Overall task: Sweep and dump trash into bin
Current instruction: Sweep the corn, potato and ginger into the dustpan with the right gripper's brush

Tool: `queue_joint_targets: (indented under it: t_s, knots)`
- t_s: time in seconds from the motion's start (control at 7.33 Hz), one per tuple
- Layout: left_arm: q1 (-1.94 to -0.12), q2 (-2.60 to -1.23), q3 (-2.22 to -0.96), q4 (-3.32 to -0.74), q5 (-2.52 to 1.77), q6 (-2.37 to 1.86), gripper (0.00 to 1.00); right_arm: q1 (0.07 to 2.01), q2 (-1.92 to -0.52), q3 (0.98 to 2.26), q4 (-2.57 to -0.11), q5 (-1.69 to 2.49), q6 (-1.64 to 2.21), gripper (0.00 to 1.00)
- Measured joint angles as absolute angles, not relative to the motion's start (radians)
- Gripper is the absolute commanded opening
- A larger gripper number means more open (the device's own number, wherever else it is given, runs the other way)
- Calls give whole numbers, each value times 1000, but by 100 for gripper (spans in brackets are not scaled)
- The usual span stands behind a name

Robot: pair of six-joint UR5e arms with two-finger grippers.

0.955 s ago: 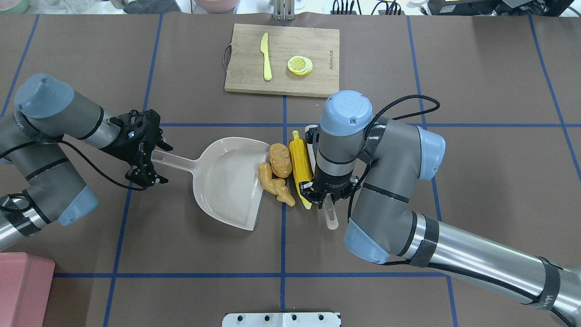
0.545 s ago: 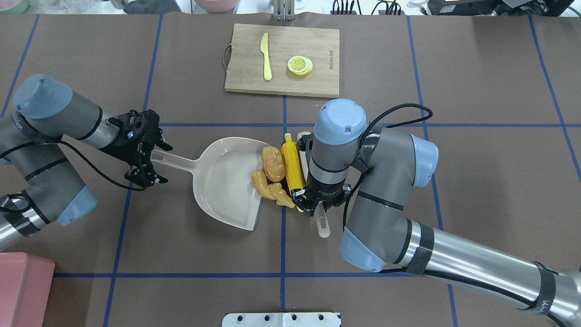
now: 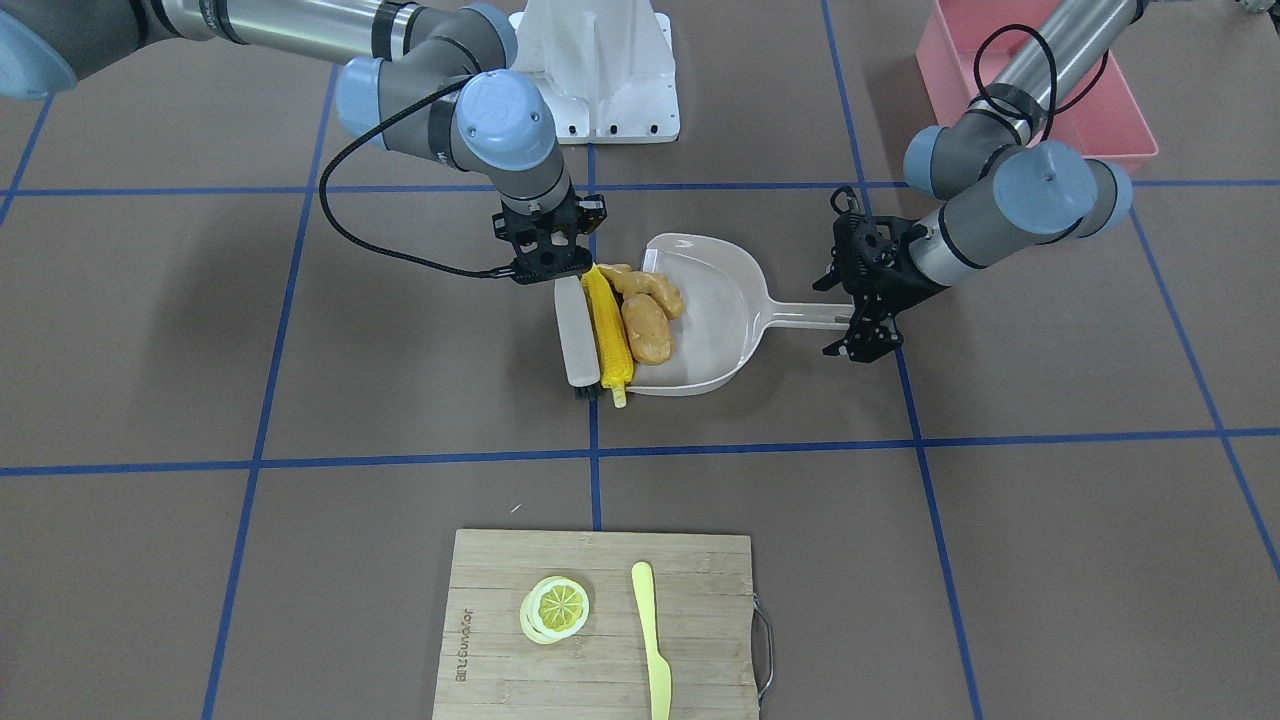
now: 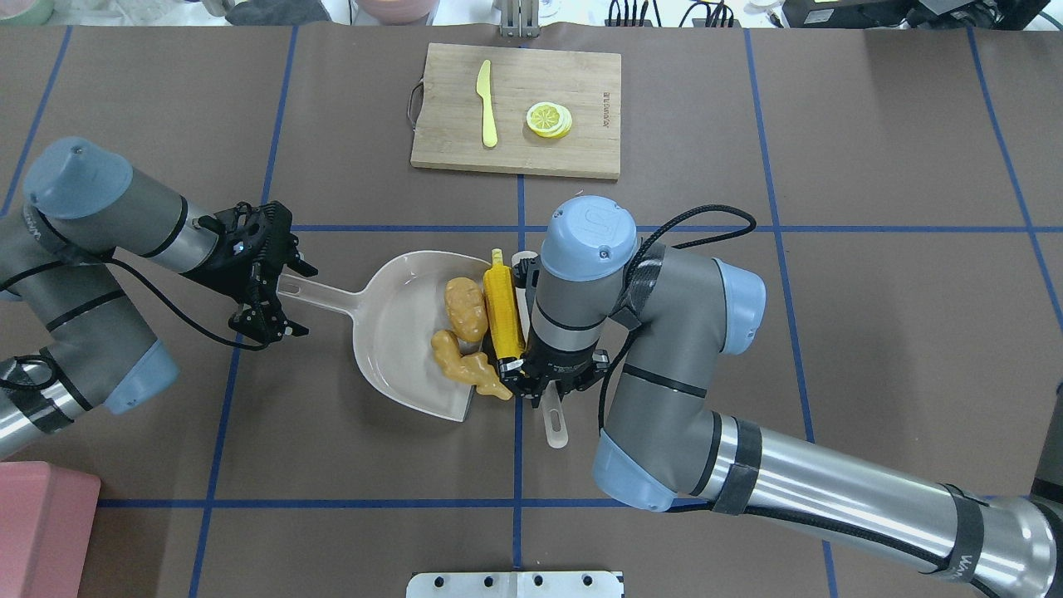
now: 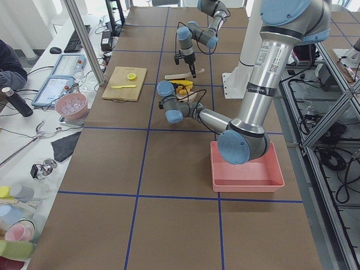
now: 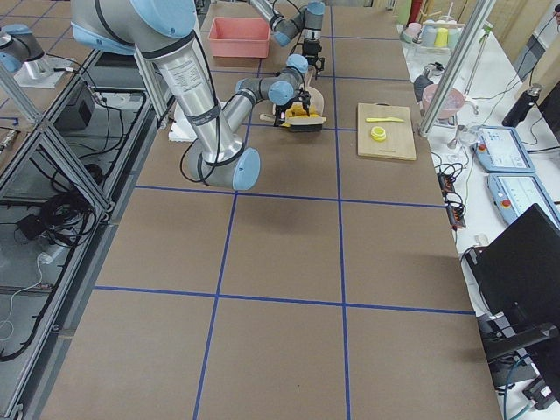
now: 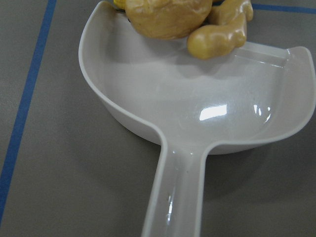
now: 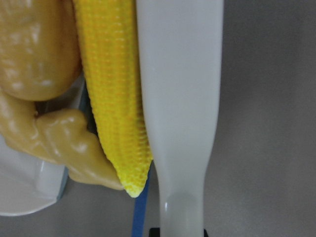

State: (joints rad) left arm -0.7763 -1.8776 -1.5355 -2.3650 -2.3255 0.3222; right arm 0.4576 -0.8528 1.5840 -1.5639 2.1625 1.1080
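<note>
Right gripper [image 4: 538, 385] is clamped on the handle of the brush [image 3: 578, 335], w/ the brush head laid along the open mouth of the dustpan [image 4: 399, 328]. Pressed against the brush on its pan side is the corn cob [image 4: 504, 303], long axis parallel to brush and pan lip, i.e. crosswise to the push; it sits right at the lip, one tip past the pan's edge. Potato [image 4: 466, 309] is just inside the lip, touching the corn. Ginger root [image 4: 461, 363] is mostly in, one end poking out at the pan's near corner. So all trash lies pan-ward of the right gripper; a bit more push looks needed. Left gripper [image 4: 282, 291] grips the pan's handle. Bin [image 4: 41, 523] is well apart from the pan, past its handle end, so left arm is nearer for dumping.
</note>
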Motion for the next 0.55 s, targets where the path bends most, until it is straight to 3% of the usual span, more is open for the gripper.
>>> queue_joint_targets:
  t_s: [0.55]
  knots:
    - [-778,-1877,-1537,-2367,-2330,322,93,428,-825,1564,-1469,2157,1199,0]
